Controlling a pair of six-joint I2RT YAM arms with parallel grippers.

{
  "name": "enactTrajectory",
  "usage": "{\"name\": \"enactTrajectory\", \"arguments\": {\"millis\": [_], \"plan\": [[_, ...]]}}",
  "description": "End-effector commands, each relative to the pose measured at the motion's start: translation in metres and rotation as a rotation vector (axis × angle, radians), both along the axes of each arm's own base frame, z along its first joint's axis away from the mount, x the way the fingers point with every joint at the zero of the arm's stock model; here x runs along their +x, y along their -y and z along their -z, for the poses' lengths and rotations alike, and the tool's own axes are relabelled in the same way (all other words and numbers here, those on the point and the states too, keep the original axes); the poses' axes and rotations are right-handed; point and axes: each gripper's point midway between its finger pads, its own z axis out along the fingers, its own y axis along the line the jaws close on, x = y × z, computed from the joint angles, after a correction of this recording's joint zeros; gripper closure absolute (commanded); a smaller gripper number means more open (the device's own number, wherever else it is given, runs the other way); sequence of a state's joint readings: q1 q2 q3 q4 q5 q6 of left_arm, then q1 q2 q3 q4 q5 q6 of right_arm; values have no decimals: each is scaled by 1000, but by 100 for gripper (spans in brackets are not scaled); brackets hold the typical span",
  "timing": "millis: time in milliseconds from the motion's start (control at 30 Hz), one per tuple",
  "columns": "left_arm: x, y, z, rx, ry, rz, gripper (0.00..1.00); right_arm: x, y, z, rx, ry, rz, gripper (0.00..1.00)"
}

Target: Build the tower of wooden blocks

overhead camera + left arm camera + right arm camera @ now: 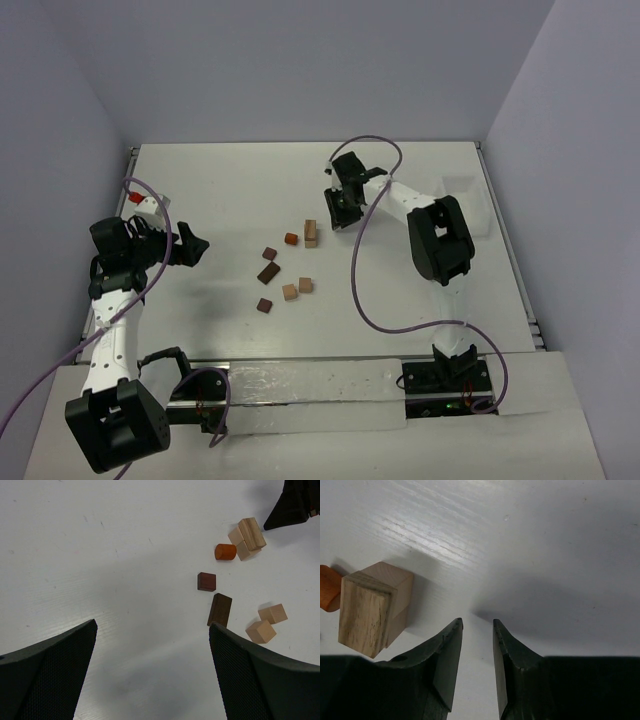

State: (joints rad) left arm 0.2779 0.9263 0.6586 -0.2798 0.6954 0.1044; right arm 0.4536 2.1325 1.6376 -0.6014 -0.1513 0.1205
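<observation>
Top external view puts the left end effector (190, 246) over the white desk (200, 180), well to the left of the tan stack (311, 233) and a little nearer the arm bases. Its fingers are spread wide with nothing between them. The tan stack is three light wood blocks, a plank lying on top of two cubes, and it is all there is of a tower. The other pieces lie loose on the near left of the tan stack. Nearest the bases is a dark cube (264, 305). Two tan cubes (297, 289) sit side by side closer to the stack. Beyond them are a long dark block (268, 272) and a second dark cube (269, 253). An orange cylinder (291, 238) lies just beside the tan stack on its left. The right end effector (340, 205) hangs just past the tan stack on its far right. In the right wrist view its fingers stand close together with a narrow gap, gripping nothing, and the stack sits beside the left finger.
</observation>
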Motion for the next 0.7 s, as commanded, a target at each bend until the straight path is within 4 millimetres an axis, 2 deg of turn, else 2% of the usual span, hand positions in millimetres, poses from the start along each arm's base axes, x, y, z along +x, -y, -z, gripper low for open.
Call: {"name": "enactTrajectory", "arguments": {"millis": [0, 167, 267, 367, 667], "plan": [[7, -3, -10, 3, 41, -6, 1, 5, -19, -6, 45, 45, -3, 58], [7, -3, -10, 3, 43, -7, 1, 0, -33, -3, 39, 42, -30, 42], [7, -3, -11, 4, 44, -7, 1, 0, -39, -4, 37, 46, -35, 37], [6, -3, -11, 5, 44, -7, 1, 1, -41, -4, 33, 48, -36, 33], [6, -3, -10, 4, 43, -4, 1, 1, -40, -5, 28, 51, -35, 33]]}}
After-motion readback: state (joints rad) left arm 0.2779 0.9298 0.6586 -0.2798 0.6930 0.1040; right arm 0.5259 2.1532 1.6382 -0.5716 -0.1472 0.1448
